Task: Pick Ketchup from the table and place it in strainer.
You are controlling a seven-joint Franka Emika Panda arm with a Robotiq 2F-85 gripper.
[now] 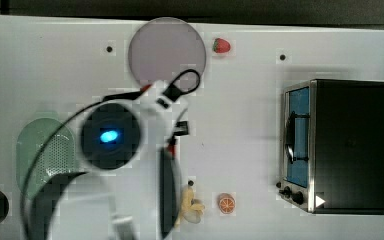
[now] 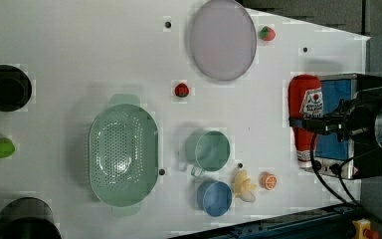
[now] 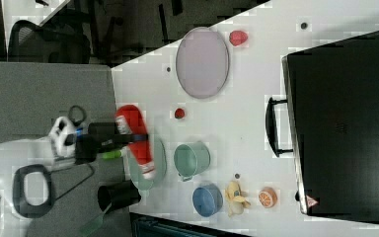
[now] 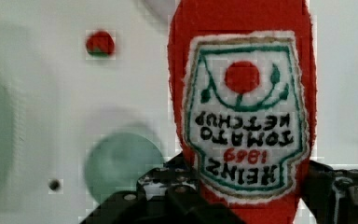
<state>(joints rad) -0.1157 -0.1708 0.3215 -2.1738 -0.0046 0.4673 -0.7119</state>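
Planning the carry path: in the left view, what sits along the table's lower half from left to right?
Lime → strainer → green cup → banana → orange slice → Ketchup in the gripper.

So the arm [image 1: 130, 150] is mostly glossy white shells with black joint sections in between. Seen from the top, 1 round black cap has a blue light [image 1: 109, 136] glowing in the middle. Black cables [image 2: 328, 179] loop off the wrist. The tool [image 2: 323, 124] itself is all black, and the wrist view picks up a few small silver screws [image 4: 181, 189] on its body.
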